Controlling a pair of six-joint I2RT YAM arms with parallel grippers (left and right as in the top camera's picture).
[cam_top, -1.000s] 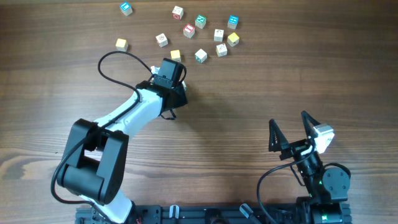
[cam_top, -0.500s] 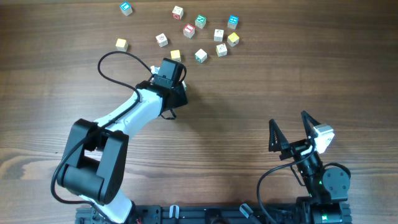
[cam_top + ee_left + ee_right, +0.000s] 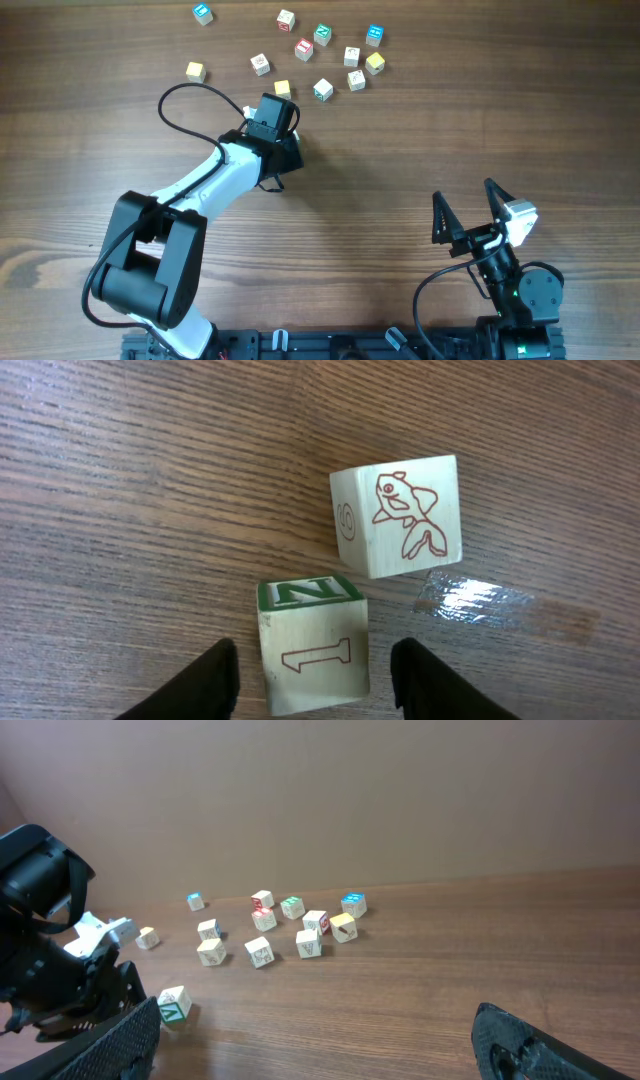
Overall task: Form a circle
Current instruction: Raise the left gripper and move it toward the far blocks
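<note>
My left gripper (image 3: 315, 685) is open and straddles a small wooden cube (image 3: 312, 645) with a green N on top and a red 1 on its side. There is a gap at each finger. A second cube (image 3: 397, 517) with a red fish stands just beyond it. From overhead the left gripper (image 3: 283, 140) sits below a loose scatter of cubes (image 3: 322, 60) and hides the straddled cube. No circle is in view among them. The right gripper (image 3: 463, 192) rests open at the front right, holding nothing. In the right wrist view, the green-marked cube (image 3: 174, 1005) is beside the left arm.
Two outlying cubes lie at the far left, one blue-topped (image 3: 203, 13) and one pale (image 3: 195, 71). A black cable (image 3: 185, 95) loops off the left arm. A shiny patch of tape (image 3: 475, 600) lies on the wood beside the fish cube.
</note>
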